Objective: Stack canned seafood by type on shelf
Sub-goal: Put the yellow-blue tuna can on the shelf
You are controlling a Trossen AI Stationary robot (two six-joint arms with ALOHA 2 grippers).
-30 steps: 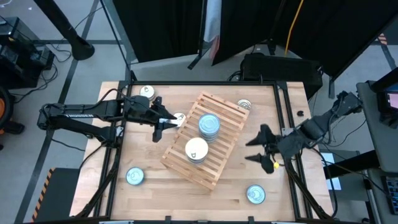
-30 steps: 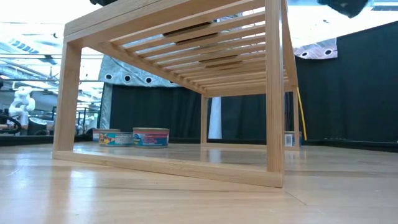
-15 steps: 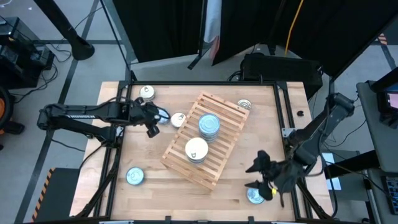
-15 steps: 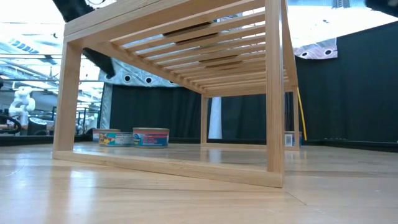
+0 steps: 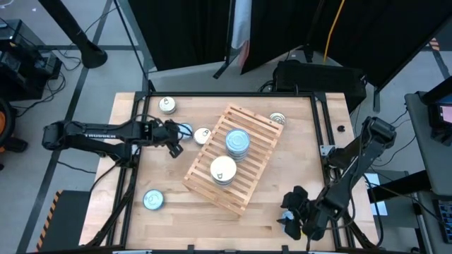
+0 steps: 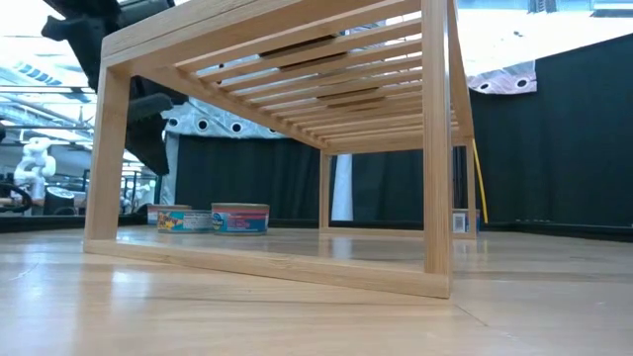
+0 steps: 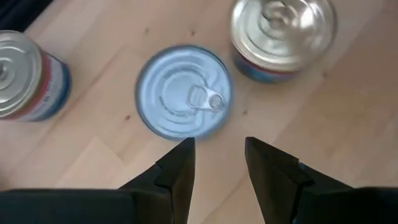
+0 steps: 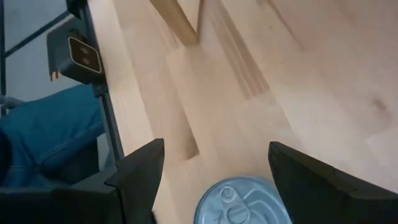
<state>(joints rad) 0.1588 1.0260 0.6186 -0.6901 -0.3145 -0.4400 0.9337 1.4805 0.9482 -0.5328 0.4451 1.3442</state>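
Observation:
The slatted wooden shelf [image 5: 258, 152] stands askew mid-table. On it sit a stack of blue-topped tins [image 5: 237, 141] and a stack of white-topped tins [image 5: 223, 169]. My left gripper [image 5: 175, 138] is open and hovers just left of a blue-topped tin [image 7: 183, 93], which rests flat on the table between two silver-topped tins [image 7: 283, 28] [image 7: 25, 74]. My right gripper [image 5: 288, 212] is wide open above a pull-tab tin [image 8: 244, 202] at the near right corner. Its fingers stand on either side of the tin without touching it. In the high view that gripper partly hides the tin.
Loose tins lie on the table: one near the far left corner [image 5: 167, 105], a white-topped one [image 5: 203, 135] beside the shelf, one at the shelf's far end [image 5: 277, 120], and a blue one near the left near edge [image 5: 152, 200]. The table's near edge and a frame bracket [image 8: 78, 53] are close to my right gripper.
My right gripper has swung from the table's right side toward the near edge and now stands over the near-right tin, partly hiding it in the high view. My left gripper has drawn back toward the table's left edge, uncovering the blue-topped tin beside the white-topped one.

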